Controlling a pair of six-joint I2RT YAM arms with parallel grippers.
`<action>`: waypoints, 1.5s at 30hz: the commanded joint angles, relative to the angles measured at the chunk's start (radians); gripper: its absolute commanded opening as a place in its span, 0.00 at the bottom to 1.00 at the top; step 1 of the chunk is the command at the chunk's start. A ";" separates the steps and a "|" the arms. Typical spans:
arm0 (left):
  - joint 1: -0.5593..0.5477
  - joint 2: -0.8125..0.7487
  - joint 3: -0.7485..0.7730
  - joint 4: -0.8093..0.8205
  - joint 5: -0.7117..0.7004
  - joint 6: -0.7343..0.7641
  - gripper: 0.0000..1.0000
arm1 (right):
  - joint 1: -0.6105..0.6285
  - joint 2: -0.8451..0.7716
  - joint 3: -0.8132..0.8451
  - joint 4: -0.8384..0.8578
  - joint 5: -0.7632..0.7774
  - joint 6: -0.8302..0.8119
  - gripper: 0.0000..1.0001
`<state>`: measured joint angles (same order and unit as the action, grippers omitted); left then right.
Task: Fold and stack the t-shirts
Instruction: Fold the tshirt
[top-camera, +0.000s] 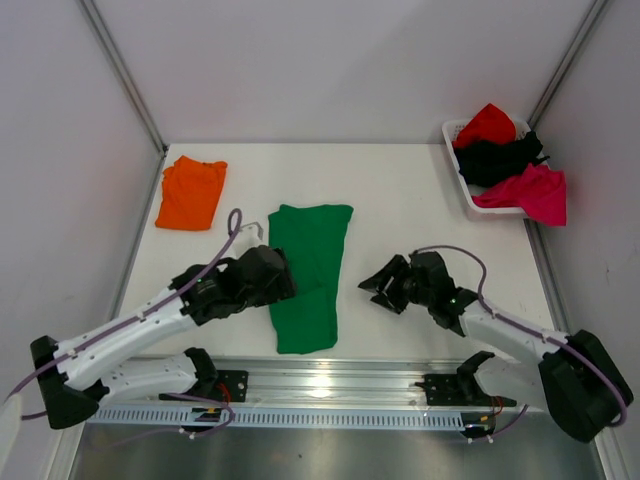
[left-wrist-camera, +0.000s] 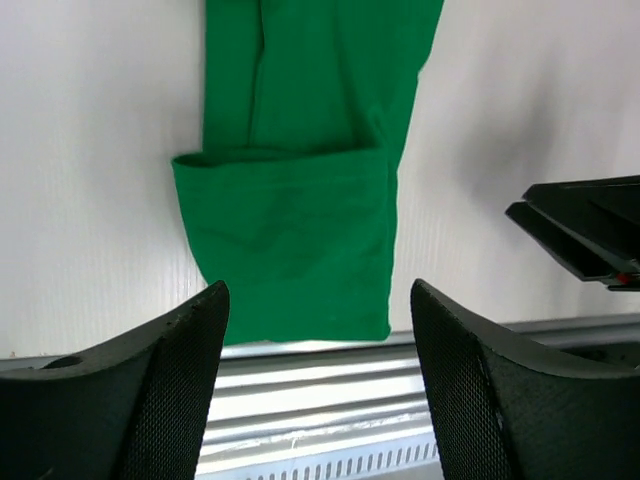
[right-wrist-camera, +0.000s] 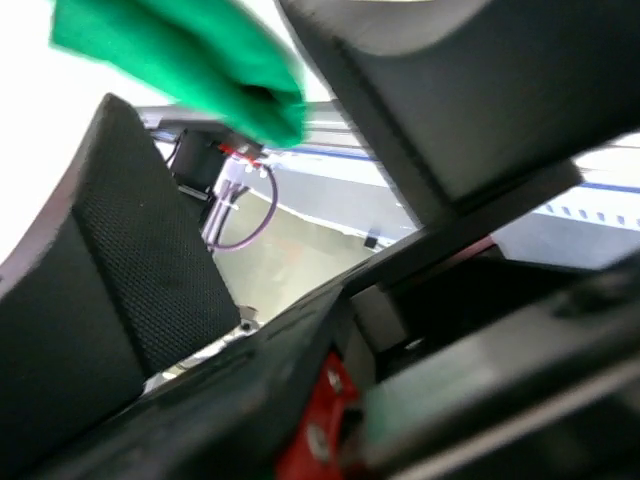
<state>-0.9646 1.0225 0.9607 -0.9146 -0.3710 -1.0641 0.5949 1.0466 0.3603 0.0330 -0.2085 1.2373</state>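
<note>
The green t-shirt (top-camera: 311, 275) lies as a long narrow strip in the middle of the table, and its near end (left-wrist-camera: 285, 245) is folded back over itself. My left gripper (top-camera: 283, 278) hangs open above the shirt's left edge. In the left wrist view its jaws (left-wrist-camera: 318, 335) stand wide apart with nothing between them. My right gripper (top-camera: 374, 288) is open a little to the right of the shirt, clear of the cloth. A corner of the green cloth (right-wrist-camera: 190, 55) shows beyond its fingers (right-wrist-camera: 130, 270). The orange t-shirt (top-camera: 190, 192) lies folded at the far left.
A white basket (top-camera: 462, 182) at the far right corner holds a red (top-camera: 487, 122), a black (top-camera: 500, 158) and a magenta (top-camera: 530, 192) t-shirt. A metal rail (top-camera: 330, 380) runs along the table's near edge. Walls enclose the table on three sides.
</note>
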 joint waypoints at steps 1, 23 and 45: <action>-0.005 -0.117 0.041 -0.001 -0.193 -0.005 0.76 | 0.019 0.110 0.143 0.169 -0.040 -0.214 0.62; 0.020 -0.185 0.096 -0.119 -0.413 -0.002 0.78 | 0.098 0.797 0.729 0.243 -0.034 -0.480 0.61; 0.021 -0.311 0.148 -0.201 -0.450 -0.008 0.79 | -0.017 0.982 1.080 -0.153 -0.005 -0.561 0.61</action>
<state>-0.9501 0.7254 1.0775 -1.1023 -0.7845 -1.0714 0.5701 2.0609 1.4593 -0.0490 -0.2111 0.6945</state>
